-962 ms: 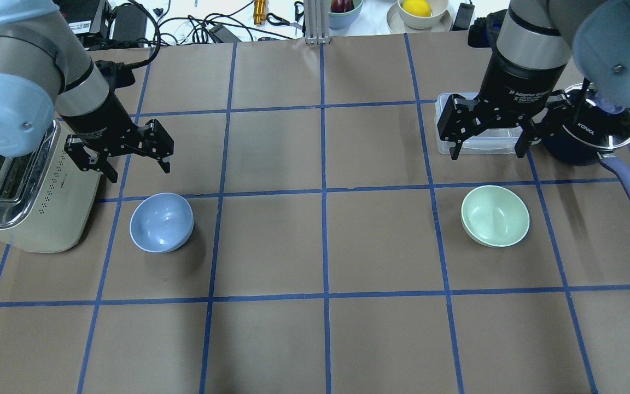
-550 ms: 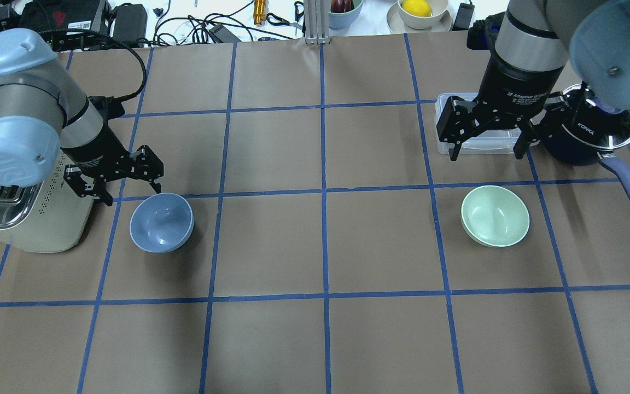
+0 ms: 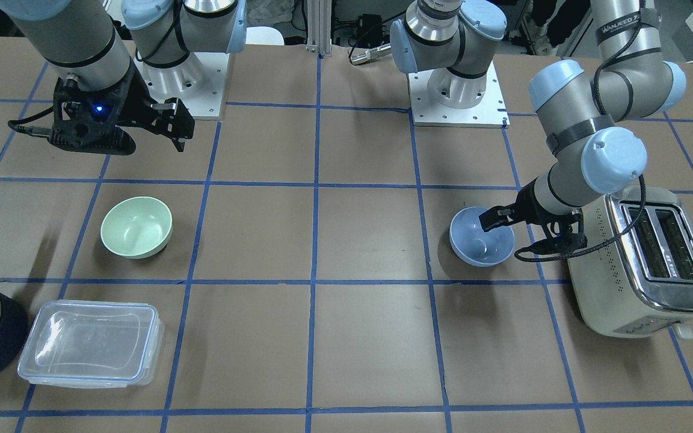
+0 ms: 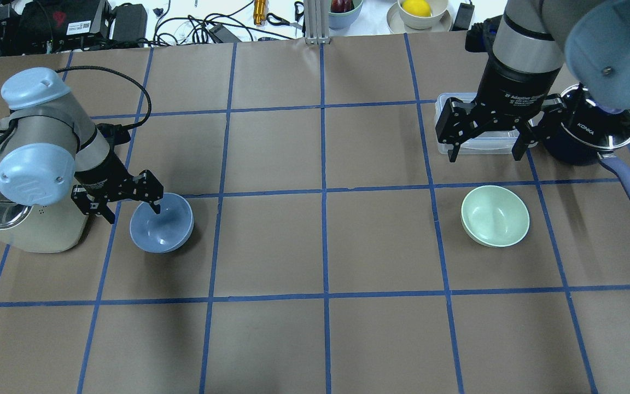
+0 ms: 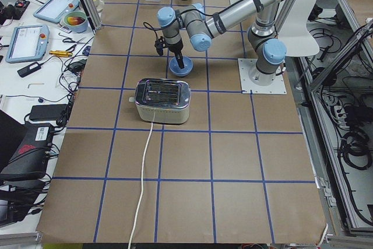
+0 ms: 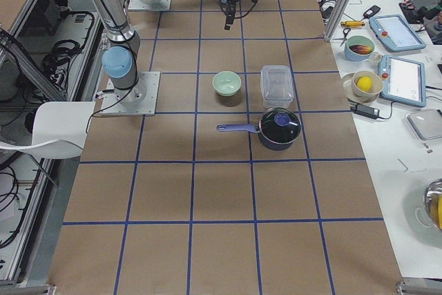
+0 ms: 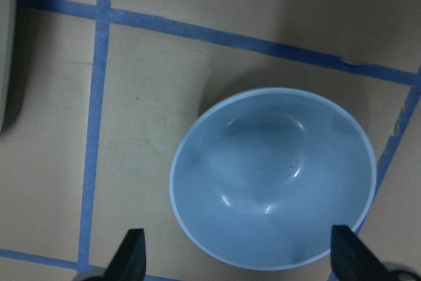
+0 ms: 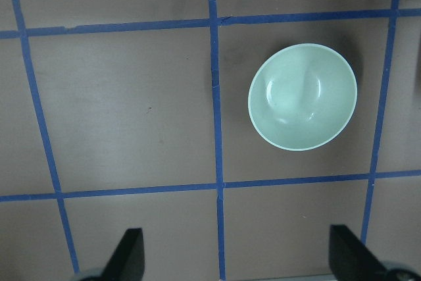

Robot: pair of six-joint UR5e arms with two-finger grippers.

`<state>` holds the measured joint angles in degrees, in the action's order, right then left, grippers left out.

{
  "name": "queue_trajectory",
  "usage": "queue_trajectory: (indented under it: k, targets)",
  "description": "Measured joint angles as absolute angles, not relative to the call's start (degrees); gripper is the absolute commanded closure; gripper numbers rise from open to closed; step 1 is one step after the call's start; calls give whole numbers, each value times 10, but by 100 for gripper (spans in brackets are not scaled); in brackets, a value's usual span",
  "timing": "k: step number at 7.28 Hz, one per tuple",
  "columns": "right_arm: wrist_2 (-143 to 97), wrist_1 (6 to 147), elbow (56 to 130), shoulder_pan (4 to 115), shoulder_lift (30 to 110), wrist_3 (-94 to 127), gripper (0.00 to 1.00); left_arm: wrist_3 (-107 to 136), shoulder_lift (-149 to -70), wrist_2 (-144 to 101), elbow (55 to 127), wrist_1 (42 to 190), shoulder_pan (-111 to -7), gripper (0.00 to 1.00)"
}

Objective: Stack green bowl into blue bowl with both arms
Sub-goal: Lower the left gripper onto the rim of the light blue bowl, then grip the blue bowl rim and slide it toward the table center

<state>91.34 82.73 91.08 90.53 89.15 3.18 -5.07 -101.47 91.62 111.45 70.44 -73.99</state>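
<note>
Low beside the toaster (image 4: pixel 41 235), the left arm (image 4: pixel 36 142) folded at the elbow, forearm sloping down, wrist angled toward the blue bowl (image 4: pixel 163 227). Left gripper (image 4: pixel 134 214) still above that bowl's rim on the toaster side, jaws spread wide and empty: one black finger over the bowl's inner edge, the other outside it above the paper; no contact with the rim. Right arm (image 4: pixel 528 49) upright and tall, wrist pointing straight down, right gripper (image 4: pixel 484 157) hanging high above the table (image 4: pixel 320 246) with jaws fully apart and nothing between them, the green bowl (image 4: pixel 495 215) below and off-centre in the right wrist view. Both bowls upright on the table, well apart, several grid squares between them. Bowls round, smooth and matte, thin-rimmed, with soft highlights inside; one periwinkle, one pale mint. Tabletop of brown paper crossed by blue tape lines. Toaster cream-bodied, with a shiny metal top and two slots. Near the green bowl, a clear plastic container (image 3: pixel 91 343) with rounded corners beside a dark saucepan (image 4: pixel 577 145) with a lavender handle. Arms silver-grey tubes with pale blue joint caps.
</note>
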Motion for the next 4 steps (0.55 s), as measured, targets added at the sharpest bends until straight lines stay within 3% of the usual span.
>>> queue_trajectory:
  k: [1, 2, 3, 4]
  targets:
    - [914, 828, 911, 905, 891, 32, 0, -63, -1028, 922, 1117, 699, -738, 2]
    - [913, 829, 911, 905, 890, 33, 0, -71, -1041, 928, 1118, 691, -738, 19]
    - [913, 829, 911, 905, 889, 33, 0, -76, -1053, 932, 1118, 682, -737, 54]
    - [914, 829, 911, 905, 888, 33, 0, -77, -1064, 933, 1119, 673, -737, 81]
